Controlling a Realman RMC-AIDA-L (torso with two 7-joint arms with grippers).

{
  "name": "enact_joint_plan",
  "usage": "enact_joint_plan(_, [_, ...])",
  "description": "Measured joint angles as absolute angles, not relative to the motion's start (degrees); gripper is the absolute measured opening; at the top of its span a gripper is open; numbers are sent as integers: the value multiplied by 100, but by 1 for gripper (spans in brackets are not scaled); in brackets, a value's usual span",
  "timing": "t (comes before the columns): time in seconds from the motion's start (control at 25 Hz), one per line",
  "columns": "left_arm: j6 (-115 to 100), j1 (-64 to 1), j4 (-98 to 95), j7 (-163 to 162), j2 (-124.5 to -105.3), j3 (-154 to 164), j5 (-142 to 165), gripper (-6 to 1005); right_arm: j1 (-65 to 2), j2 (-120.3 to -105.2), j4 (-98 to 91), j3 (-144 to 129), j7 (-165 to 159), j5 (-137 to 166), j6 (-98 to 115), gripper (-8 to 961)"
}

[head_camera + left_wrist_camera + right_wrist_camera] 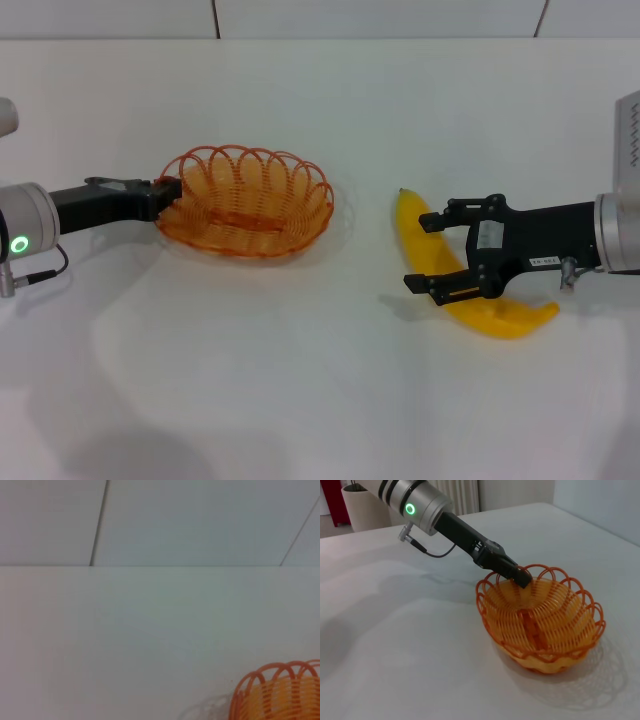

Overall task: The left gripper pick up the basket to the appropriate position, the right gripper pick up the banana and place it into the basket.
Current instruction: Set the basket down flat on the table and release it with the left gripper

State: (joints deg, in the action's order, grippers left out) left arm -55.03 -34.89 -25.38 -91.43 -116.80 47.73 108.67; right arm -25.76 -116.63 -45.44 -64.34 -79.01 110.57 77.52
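The orange wire basket (245,205) rests on the white table left of centre. My left gripper (170,196) reaches in from the left and is shut on the basket's left rim. The right wrist view shows that grip (518,576) on the basket's (540,625) rim. A piece of the basket (280,695) shows in the left wrist view. The yellow banana (500,318) lies on the table to the right of the basket. My right gripper (425,253) is open, with both fingers above the banana's middle.
The white table (300,400) runs back to a pale panelled wall (380,15). In the right wrist view, a beige container (362,507) stands beyond the table's far edge, behind my left arm's green-lit cuff (410,508).
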Motion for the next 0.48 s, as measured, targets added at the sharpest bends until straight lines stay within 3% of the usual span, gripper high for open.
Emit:
enact_joint_plan(0.32, [-5522, -3489, -2529, -8958, -11680, 4769, 10871, 96, -2583, -11663, -4531, -6434, -7901, 11056, 7748, 857])
enact_joint_plan(0.48, [-5648, -3501, -2542, -8718, -11680, 4772, 10872, 211, -2590, -11663, -4477, -6434, -7901, 11056, 7745, 857])
